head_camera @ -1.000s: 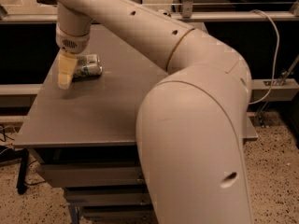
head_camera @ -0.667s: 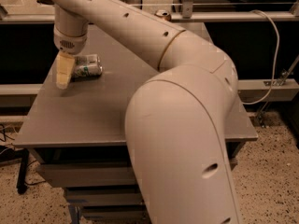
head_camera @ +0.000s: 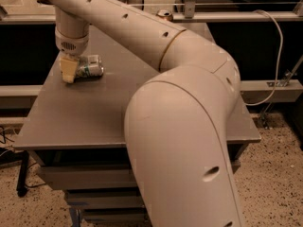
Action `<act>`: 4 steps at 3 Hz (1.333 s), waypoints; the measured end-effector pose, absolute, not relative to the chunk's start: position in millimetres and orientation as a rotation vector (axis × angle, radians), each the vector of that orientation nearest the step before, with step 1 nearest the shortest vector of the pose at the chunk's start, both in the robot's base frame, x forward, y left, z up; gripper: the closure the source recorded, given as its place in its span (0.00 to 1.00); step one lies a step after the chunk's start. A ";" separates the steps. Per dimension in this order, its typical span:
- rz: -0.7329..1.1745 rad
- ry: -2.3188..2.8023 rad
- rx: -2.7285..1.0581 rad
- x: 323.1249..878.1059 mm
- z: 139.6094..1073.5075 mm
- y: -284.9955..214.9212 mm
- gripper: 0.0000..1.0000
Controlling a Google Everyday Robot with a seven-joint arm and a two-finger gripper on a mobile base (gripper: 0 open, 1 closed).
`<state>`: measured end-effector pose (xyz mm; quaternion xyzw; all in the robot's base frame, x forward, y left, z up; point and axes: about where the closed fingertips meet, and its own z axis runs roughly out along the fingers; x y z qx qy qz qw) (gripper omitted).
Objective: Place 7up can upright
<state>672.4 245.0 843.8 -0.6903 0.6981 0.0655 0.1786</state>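
**Can on its side at the far-left corner; only the arm has shifted**

Over the last second the gripper has barely moved. It hangs low at the far-left corner of the worktop, right at the left end of the 7up can. The can has not moved either: it lies on its side, its length running along the far edge, resting on the surface.

What did change is the arm. Its big elbow has shifted slightly left and still fills the near-right part.

I read that as repositioning around a fixed wrist, while the gripper closes on the can. I cannot tell how far the gripper has closed or whether it is already pinching the can, even with its fingers in view at that end. The uprighting itself is not yet done.
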 end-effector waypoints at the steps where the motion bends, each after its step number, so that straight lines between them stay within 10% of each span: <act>1: 0.173 1.985 -1.941 671.4 843.4 239.2 0.64; 2: 0.213 1.919 -1.886 670.5 863.3 235.3 0.89; 4: 0.317 1.709 -1.671 682.3 917.5 183.8 1.00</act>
